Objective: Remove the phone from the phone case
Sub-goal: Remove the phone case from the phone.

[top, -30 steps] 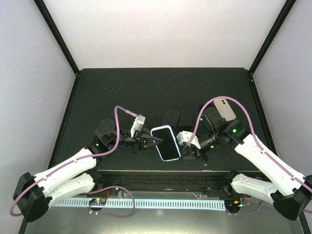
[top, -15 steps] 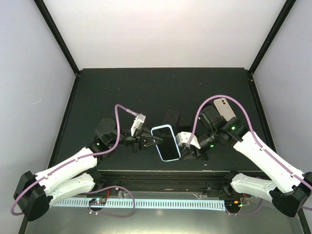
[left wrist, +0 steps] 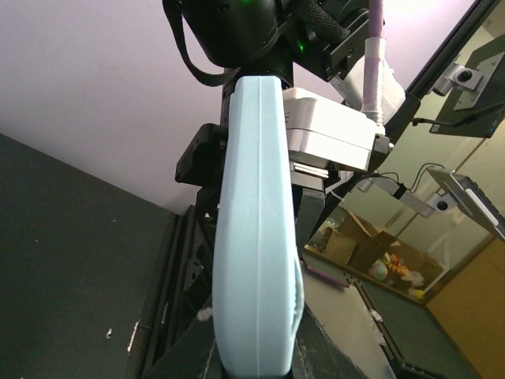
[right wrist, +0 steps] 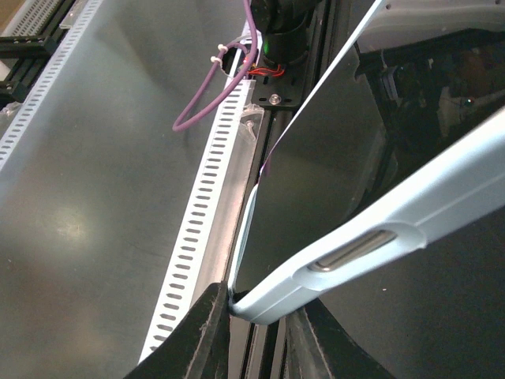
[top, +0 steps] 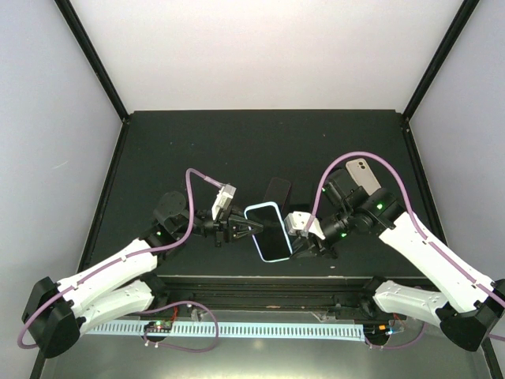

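Observation:
The phone [top: 270, 230], black screen up, sits in the pale blue phone case [top: 261, 245] and is held above the table's near edge between both grippers. My left gripper [top: 249, 229] is shut on the case's left long side. In the left wrist view the case [left wrist: 256, 237] fills the middle, clamped at my left gripper [left wrist: 256, 359]. My right gripper [top: 297, 237] is part open at the right side. In the right wrist view my right gripper [right wrist: 256, 309] is at a corner of the case [right wrist: 371, 237]. There the dark screen [right wrist: 316, 181] shows, with a thin purple edge by the peeled-up rim.
A plain black phone [top: 278, 192] lies on the black table [top: 197, 150] just behind the held one. A beige phone [top: 364, 175] with a camera block lies at the right, beside the right arm. A slotted white rail [right wrist: 205, 221] runs along the table's front.
The right arm has shifted slightly. The phone and the left gripper have hardly moved.

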Controlling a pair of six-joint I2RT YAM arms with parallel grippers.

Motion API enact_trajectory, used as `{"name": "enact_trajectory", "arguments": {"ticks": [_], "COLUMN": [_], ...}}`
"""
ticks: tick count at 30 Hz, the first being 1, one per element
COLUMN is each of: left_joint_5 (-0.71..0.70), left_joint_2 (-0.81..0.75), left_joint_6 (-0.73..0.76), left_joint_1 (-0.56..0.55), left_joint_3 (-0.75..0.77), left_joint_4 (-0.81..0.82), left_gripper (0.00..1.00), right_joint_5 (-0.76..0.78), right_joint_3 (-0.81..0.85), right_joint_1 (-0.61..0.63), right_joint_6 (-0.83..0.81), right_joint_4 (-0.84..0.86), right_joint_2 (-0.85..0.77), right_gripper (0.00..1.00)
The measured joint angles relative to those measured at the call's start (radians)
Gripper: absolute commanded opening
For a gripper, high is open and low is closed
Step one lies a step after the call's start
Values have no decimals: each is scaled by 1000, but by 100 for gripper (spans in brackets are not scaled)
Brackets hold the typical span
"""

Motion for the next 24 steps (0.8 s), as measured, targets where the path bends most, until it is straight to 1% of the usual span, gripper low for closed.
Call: {"name": "enact_trajectory", "arguments": {"ticks": [3, 9, 21, 24], "left_joint_5": [5, 25, 47, 54], "left_joint_2": [0, 7, 35, 40], "left_joint_6": [0, -19, -112, -140], "left_joint_1": [0, 0, 0, -1], "left_joint_3": [0, 2, 8, 8], "left_joint_4": [0, 4, 46, 66], "left_gripper": [2, 2, 2, 1], "right_joint_5": [0, 3, 117, 135], "right_joint_3": [0, 7, 39, 39], "right_joint_1": [0, 3, 28, 28], "right_joint_6": [-9, -87, -226, -246], "right_joint_4": [-5, -27, -41, -34], "right_joint_2": [1, 3, 6, 6], "right_gripper": [18, 18, 16, 12]}}
